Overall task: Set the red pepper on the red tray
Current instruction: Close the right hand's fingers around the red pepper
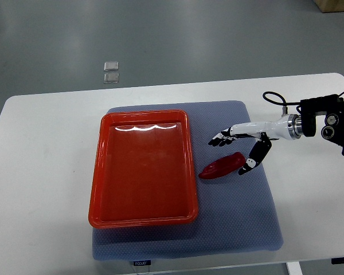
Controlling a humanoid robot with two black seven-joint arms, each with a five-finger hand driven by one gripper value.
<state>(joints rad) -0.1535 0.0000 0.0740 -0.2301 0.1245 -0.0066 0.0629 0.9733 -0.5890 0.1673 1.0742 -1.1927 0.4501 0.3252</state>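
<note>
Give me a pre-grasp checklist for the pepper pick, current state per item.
1. Red pepper visible, unobstructed on the blue mat: ok.
2. Right hand open, fingers spread and holding nothing: ok.
3. Hand aligned with the pepper: cannot tell; it sits beside the pepper's right end, height unclear from this one view.
4. Red tray free to receive the pepper: ok, nothing in it.
5. Path from pepper left to tray clear: ok.
6. Left arm out of the way: ok, not in view.
</note>
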